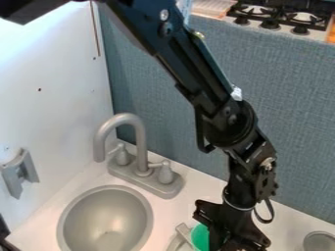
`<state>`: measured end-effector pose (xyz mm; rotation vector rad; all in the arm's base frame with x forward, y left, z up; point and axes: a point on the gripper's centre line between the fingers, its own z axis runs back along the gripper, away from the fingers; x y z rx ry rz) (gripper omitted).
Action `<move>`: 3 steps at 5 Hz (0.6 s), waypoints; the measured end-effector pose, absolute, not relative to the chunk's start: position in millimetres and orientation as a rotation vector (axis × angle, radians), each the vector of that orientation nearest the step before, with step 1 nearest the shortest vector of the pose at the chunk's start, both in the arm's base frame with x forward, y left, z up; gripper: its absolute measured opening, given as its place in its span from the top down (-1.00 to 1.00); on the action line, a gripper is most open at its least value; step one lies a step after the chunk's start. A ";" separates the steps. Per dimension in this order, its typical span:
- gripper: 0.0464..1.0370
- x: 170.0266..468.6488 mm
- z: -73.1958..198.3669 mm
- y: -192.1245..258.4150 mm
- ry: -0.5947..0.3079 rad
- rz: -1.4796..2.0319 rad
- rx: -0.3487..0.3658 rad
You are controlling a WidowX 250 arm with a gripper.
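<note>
White bench (pixel 196 188) carries a grey sink (pixel 105 220) and faucet (pixel 141 142), bounded by a white wall (pixel 52 98) and blue-grey panel (pixel 281 108); a stove (pixel 281 17) stands behind. Bench surface runs between sink and pincer (pixel 229 238). Green item (pixel 200 237) lies right beside the pincer, partly hidden by it, cut off by the lower edge. Whether the pincer is apart, together or clamped cannot be told. Round grey item (pixel 319 241), lower right, also cut off.

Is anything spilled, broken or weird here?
Nothing looks spilled or broken. The white wall left of the faucet has small dark spots, which look odd on plain white. The gripper partly hides the green thing, so I can't check it.
</note>
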<state>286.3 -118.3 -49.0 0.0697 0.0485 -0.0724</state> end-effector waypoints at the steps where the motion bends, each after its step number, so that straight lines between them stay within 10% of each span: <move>1: -0.07 284.6 -47.5 -115.3 0.050 -0.045 0.086; 3: -0.96 264.6 23.5 -107.3 -0.099 0.096 0.138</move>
